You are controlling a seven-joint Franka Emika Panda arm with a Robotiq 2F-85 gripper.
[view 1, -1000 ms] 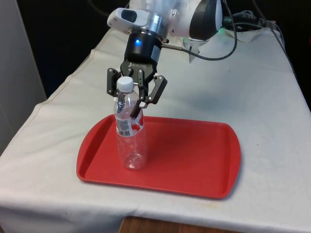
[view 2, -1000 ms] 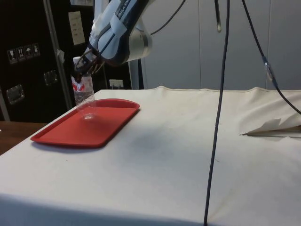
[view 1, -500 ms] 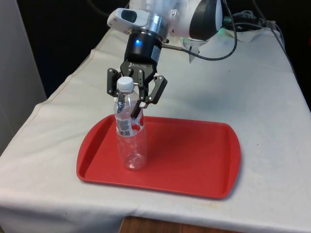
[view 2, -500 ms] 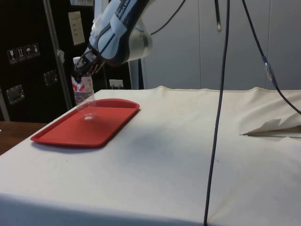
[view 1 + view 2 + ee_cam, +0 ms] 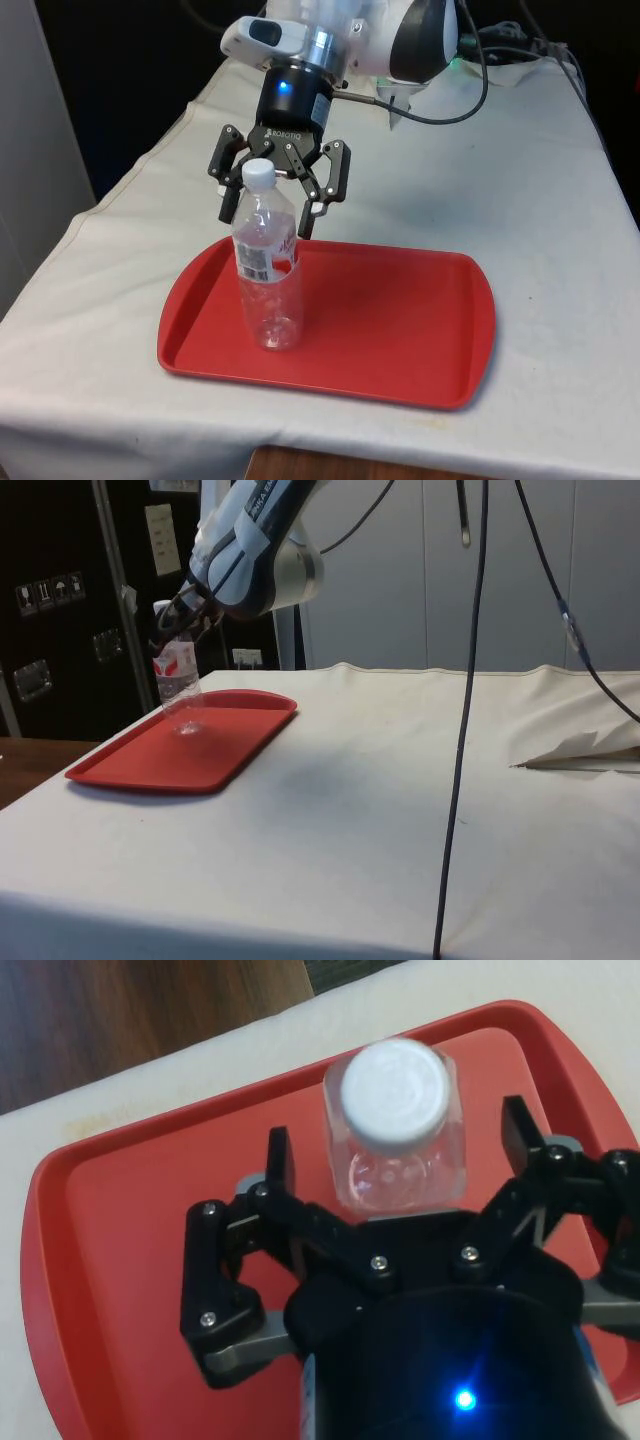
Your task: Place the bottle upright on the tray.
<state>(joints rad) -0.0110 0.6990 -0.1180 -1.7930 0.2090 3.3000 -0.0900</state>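
Bottle of clear plastic with a white screw cap (image 5: 267, 265) is standing upright on the red plastic tray with rounded corners (image 5: 400, 330), toward the tray's 9 o'clock end in the front view, its base resting on the tray floor. A red-and-white label is wrapping around its upper body, with a barcode-like patch; the print is too small to read. The bottle is looking empty, with nothing else lying in the tray. Black two-finger gripper (image 5: 272, 205) is hovering at the bottle's neck with its fingers spread apart on either side, gaps showing between fingertips and plastic in the wrist view (image 5: 397, 1165). White lettering reading "ROBOTIQ" is showing on the gripper's body. The tray is sitting on the white-cloth table (image 5: 520, 200), with the bottle (image 5: 178, 685) and tray (image 5: 185, 742) at about 9 o'clock in the side view.
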